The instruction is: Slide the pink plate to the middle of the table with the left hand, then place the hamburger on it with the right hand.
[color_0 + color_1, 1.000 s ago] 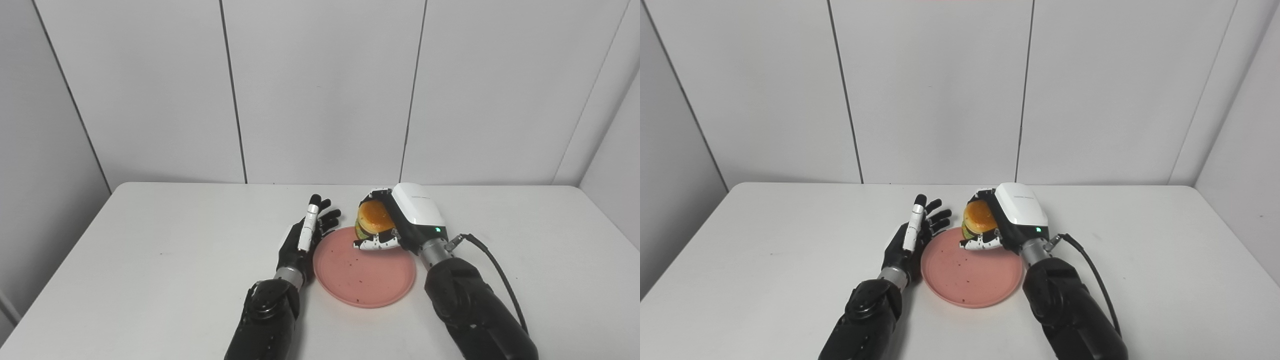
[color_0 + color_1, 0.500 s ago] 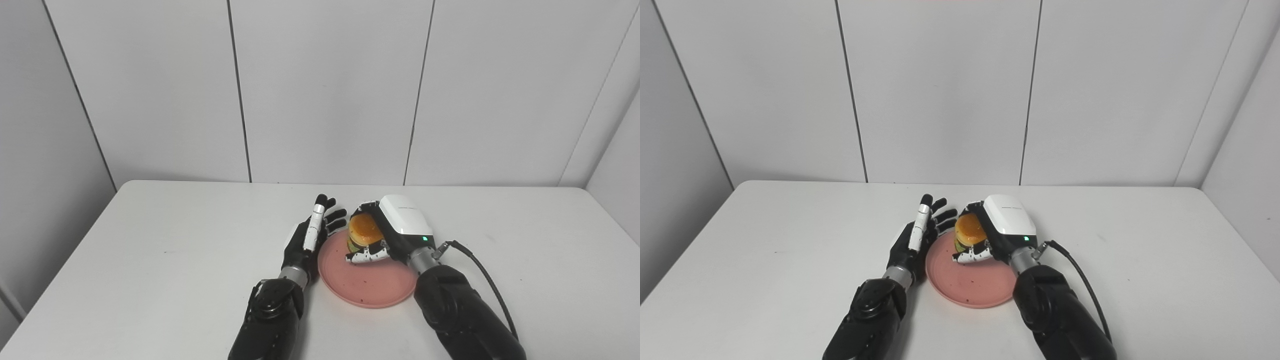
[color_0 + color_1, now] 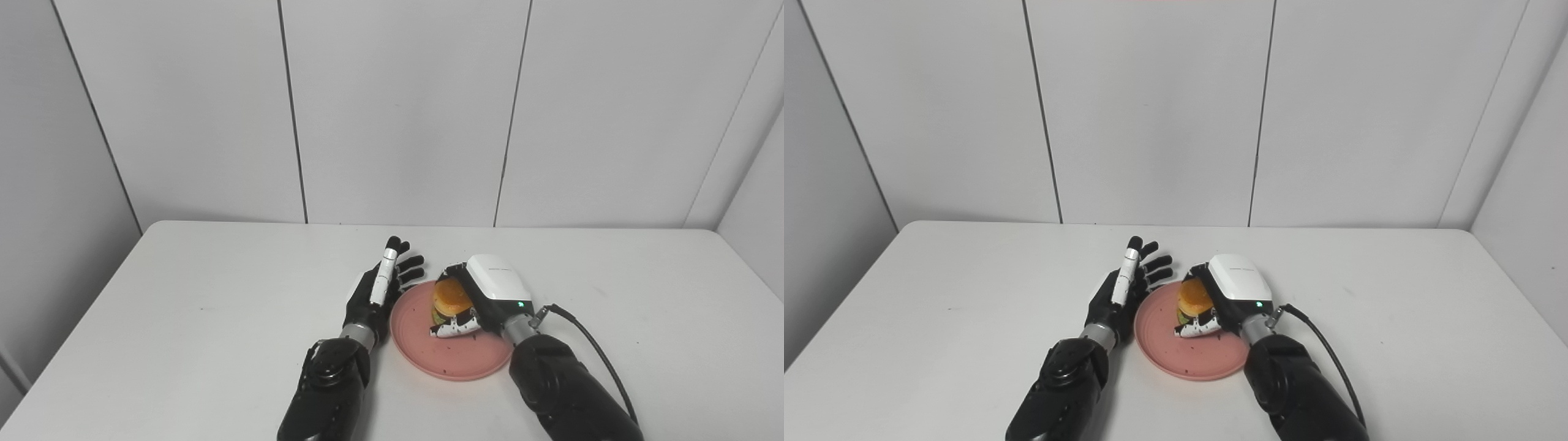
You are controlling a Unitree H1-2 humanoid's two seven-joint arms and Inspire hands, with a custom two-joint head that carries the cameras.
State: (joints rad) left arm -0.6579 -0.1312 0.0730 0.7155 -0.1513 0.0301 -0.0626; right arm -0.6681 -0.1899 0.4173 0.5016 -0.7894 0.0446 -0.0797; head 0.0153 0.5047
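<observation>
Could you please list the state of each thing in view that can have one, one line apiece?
Left hand: open, fingers spread, holding nothing, beside the plate's left edge.
Right hand: shut on the hamburger, over the plate.
Hamburger: held upright in the right hand, above the plate's middle; contact with the plate cannot be told.
Pink plate: flat on the table, near its middle, dark crumbs on it.
Table: white, bearing the plate.
</observation>
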